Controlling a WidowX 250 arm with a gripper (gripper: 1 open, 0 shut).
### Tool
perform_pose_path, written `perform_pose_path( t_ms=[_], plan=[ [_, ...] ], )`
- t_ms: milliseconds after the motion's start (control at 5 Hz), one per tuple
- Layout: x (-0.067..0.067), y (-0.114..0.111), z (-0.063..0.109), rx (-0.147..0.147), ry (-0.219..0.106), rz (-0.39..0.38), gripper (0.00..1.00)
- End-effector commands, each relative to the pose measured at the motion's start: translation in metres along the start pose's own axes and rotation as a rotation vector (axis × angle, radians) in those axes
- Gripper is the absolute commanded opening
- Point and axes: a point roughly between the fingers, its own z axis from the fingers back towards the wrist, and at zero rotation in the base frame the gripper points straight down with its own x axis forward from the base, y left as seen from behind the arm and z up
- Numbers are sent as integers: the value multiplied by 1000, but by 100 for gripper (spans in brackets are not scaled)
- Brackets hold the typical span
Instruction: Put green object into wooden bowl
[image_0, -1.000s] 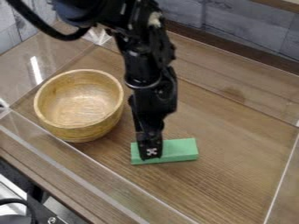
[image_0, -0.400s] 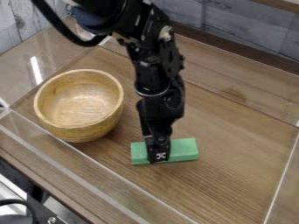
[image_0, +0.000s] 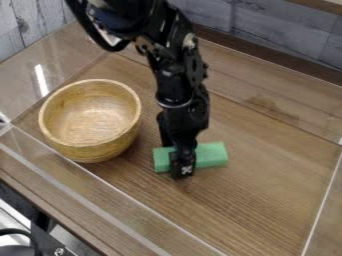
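The green object is a small flat block lying on the wooden table, right of the wooden bowl. The bowl is round, light tan and empty, and stands at the left. My gripper points straight down onto the block's left half, with its dark fingers on either side of the block and hiding its middle. The jaws are closed on it, and the block rests on the table. A narrow strip of table separates the block from the bowl.
Clear plastic walls enclose the table on the front, left and right. The black arm rises from the gripper toward the upper left, passing above the bowl's right side. Bare wood lies to the right of the block.
The gripper has closed on the block and shifted slightly right. The block now sits a little farther back on the table than before. The bowl has not moved.
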Motion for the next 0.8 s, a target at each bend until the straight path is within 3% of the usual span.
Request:
perform_pose_path(
  t_ms=[0, 200, 400, 600],
  plan=[
    [15, 5, 10, 24, -24, -8, 0],
    [24, 3, 18, 24, -30, -17, 0],
    [19, 11, 38, 49, -40, 84, 0],
    [13, 21, 70, 100, -58, 204, 0]
  ],
)
